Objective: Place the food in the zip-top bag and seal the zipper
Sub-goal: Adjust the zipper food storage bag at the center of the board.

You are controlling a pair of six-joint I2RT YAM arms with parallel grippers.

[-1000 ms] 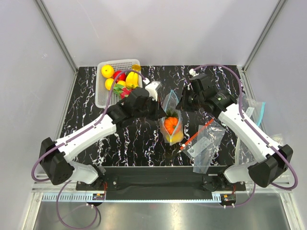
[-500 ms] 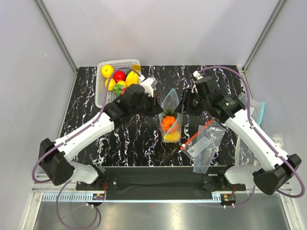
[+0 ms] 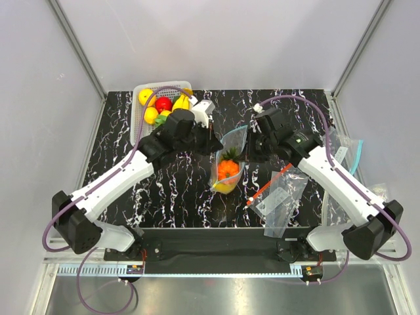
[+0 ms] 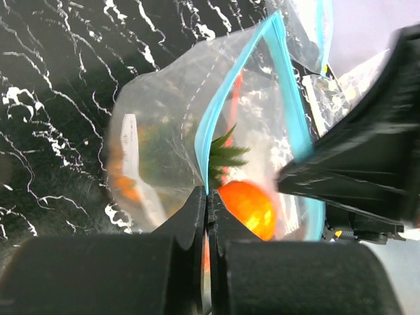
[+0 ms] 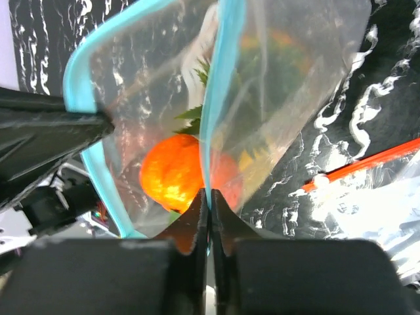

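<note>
The clear zip-top bag (image 3: 228, 161) hangs open between my two grippers over the black marbled table. Inside it lie the round orange fruit (image 3: 227, 169), the pineapple with its green crown (image 3: 230, 155) and the yellow fruit (image 3: 223, 187). My left gripper (image 3: 213, 149) is shut on the left side of the teal zipper (image 4: 211, 128). My right gripper (image 3: 251, 146) is shut on the right side of the zipper (image 5: 216, 98). The orange fruit shows through the open mouth in the left wrist view (image 4: 248, 209) and the right wrist view (image 5: 174, 172).
A white basket (image 3: 140, 121) with more toy fruit stands at the back left. Another clear bag with a red-orange strip (image 3: 269, 186) lies right of the held bag. More clear bags (image 3: 344, 154) lie at the right edge.
The grippers have moved the bag slightly to the left, the left one going a little back and the right one a little toward the front. The bag's mouth has spread wider between them, and the bag now tilts with its bottom toward the front left.
</note>
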